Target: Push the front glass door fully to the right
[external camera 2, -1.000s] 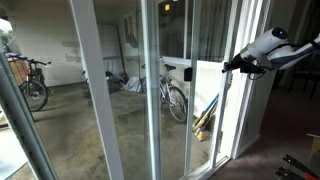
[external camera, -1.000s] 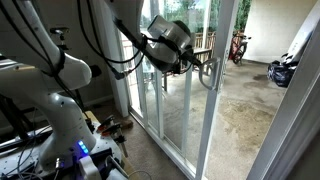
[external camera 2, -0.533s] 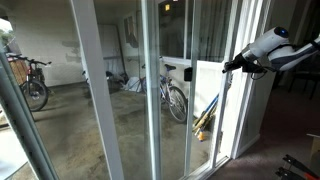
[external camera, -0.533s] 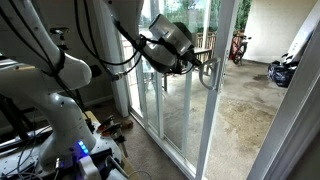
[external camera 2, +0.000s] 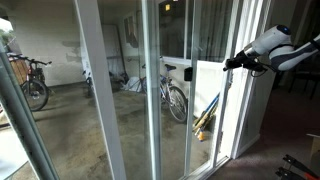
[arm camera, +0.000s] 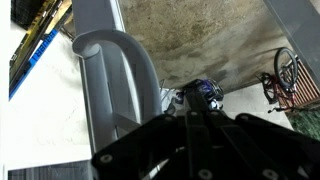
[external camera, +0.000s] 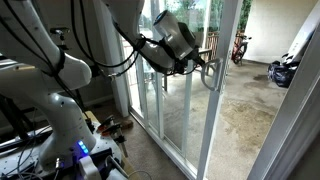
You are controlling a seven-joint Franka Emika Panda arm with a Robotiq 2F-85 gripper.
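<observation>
The front glass door (external camera: 222, 110) is a tall white-framed panel with a curved white loop handle (external camera: 211, 75) on its upright edge. My gripper (external camera: 197, 66) sits against that handle, on the room side of it, at about mid height. In an exterior view the gripper (external camera 2: 231, 63) touches the door's upright edge (external camera 2: 229, 125), with the arm reaching in from the right. In the wrist view the handle (arm camera: 118, 62) curves just beyond my dark fingers (arm camera: 190, 112), which look closed together and hold nothing.
Other white-framed glass panels (external camera 2: 98, 100) stand alongside without a handle. A white robot arm and base (external camera: 55, 75) with cables and clutter (external camera: 98, 150) fill the room side. Outside are bicycles (external camera 2: 176, 98) (external camera 2: 31, 85), a red bike (external camera: 238, 45) and a dark bag.
My gripper and the loop handle have not visibly moved. The arm stays at the same height.
</observation>
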